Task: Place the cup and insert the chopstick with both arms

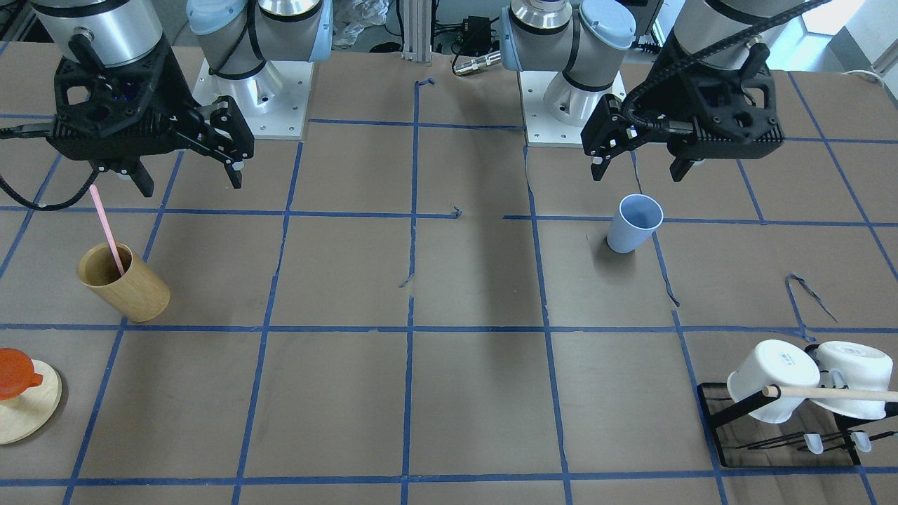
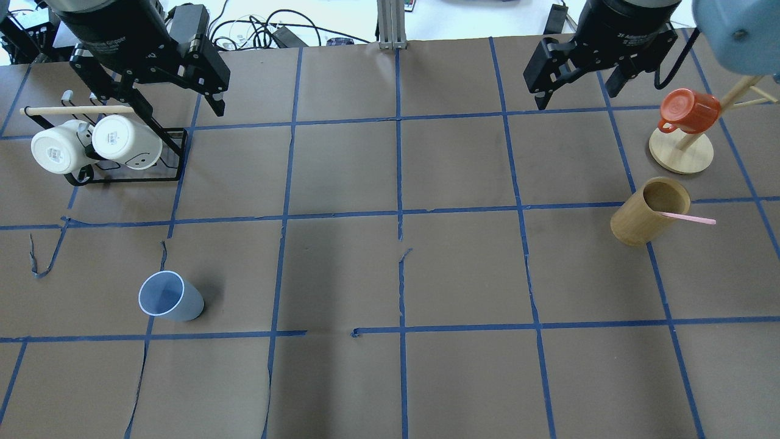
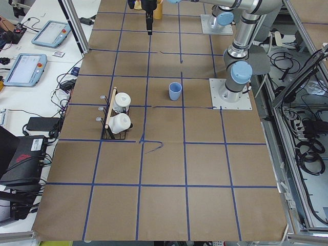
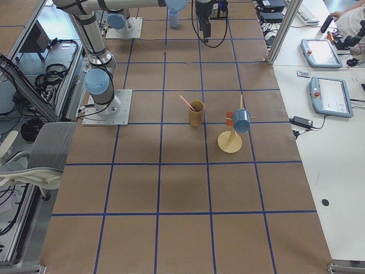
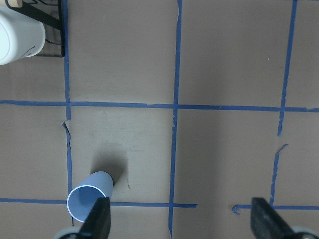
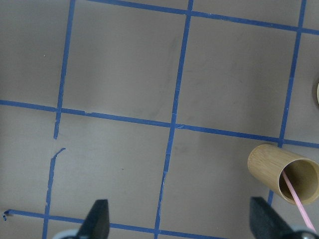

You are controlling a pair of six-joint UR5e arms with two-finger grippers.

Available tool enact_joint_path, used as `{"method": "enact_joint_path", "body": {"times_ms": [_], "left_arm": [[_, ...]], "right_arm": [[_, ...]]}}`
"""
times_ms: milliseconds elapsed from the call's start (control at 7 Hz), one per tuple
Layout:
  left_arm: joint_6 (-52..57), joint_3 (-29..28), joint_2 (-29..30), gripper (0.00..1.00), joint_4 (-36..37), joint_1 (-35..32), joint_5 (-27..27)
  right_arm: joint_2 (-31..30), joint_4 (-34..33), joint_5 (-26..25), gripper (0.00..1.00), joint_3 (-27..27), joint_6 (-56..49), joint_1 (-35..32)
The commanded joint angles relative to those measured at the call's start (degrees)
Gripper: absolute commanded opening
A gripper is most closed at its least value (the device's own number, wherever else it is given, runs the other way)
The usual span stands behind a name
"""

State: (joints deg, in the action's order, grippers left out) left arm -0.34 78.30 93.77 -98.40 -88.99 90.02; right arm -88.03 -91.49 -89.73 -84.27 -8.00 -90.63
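The light blue cup stands upright on the brown table, on my left side. It also shows at the lower left of the left wrist view. The thin pink chopstick leans inside a tan wooden cup on my right side, its upper end sticking out. My left gripper hangs open and empty above the table, behind the blue cup. My right gripper hangs open and empty, high beside the wooden cup.
A black rack with two white mugs and a wooden rod stands at the far left. A wooden mug tree with a red mug stands at the far right, beyond the wooden cup. Blue tape lines grid the table.
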Motion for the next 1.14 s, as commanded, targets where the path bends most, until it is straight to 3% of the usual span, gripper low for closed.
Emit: {"method": "enact_joint_path", "body": {"times_ms": [0,1000], "left_arm": [[0.16,0.27,-0.34,1.0,0.48,-0.31,0.06],[0.07,0.36,-1.05,1.0,0.49,-0.31,0.07]], "right_arm": [[-0.12,0.08,0.08,1.0,-0.45,-0.17,0.01],[-0.57,0.17,-0.18,1.0,-0.98,-0.26,0.1]]}}
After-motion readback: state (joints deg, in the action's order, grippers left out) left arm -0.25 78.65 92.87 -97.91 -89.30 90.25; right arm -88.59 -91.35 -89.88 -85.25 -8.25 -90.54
